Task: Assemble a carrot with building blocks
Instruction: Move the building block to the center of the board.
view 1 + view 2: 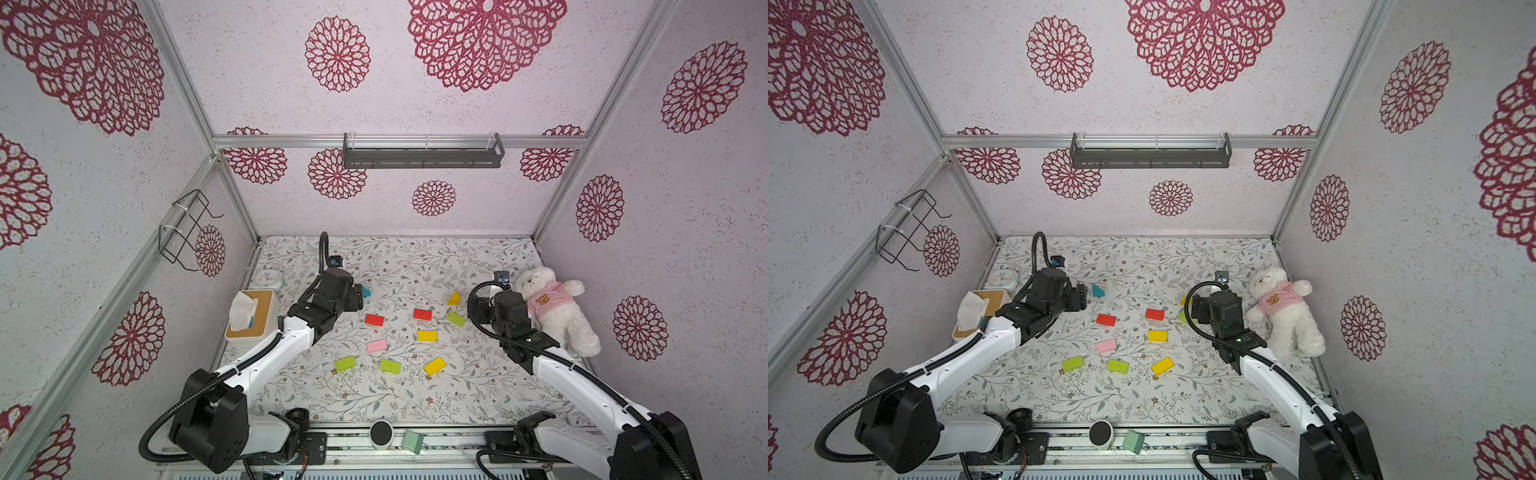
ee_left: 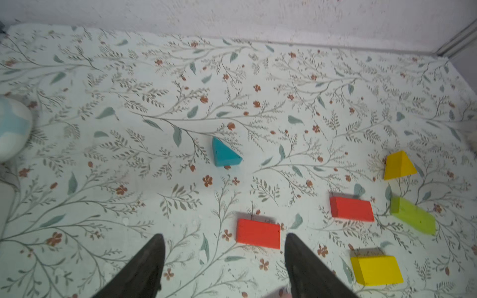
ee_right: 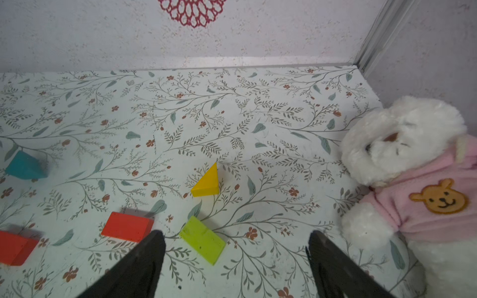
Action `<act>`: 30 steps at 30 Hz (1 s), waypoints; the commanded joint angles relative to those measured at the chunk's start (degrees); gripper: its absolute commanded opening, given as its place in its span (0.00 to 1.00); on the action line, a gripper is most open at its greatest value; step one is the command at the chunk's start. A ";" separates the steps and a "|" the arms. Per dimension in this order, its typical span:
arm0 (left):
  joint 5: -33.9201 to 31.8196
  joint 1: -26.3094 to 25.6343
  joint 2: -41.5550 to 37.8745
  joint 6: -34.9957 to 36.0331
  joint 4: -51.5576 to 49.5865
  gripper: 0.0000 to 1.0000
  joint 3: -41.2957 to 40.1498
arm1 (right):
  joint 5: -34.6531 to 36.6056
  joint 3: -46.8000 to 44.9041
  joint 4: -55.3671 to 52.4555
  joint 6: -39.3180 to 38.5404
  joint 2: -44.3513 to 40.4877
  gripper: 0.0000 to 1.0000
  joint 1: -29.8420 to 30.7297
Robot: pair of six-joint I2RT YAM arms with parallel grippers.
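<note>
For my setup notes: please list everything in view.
red blocks: 2, red, centre
pink block: 1, pink, centre
yellow bricks: 2, yellow, centre-right
lime blocks: 3, green, front, right
triangles: 2, teal, yellow, back
mint block: 1, pale, front rail
teddy bear: 1, white, right edge
tissue box: 1, white, wood, left edge
clock: 1, pale, left edge
shelf: 1, grey, back wall
wire rack: 1, black, left wall
left gripper: 1, black, open, table's left
right gripper: 1, black, open, table's right

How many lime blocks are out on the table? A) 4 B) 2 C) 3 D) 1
C: a top view shows three lime blocks, two side by side toward the front edge and one next to the yellow triangle.
</note>
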 commanded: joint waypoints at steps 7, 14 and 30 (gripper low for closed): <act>-2.31 -7.30 15.59 -3.67 -7.18 0.74 8.47 | -3.16 2.72 -2.46 3.17 2.27 0.89 1.64; 3.85 -7.48 21.11 -1.90 -7.14 0.73 11.03 | -5.72 2.89 -1.13 4.43 3.98 0.89 1.92; 12.59 -3.05 26.53 1.11 -6.59 0.78 12.30 | -6.45 3.08 -0.07 5.80 5.44 0.89 2.19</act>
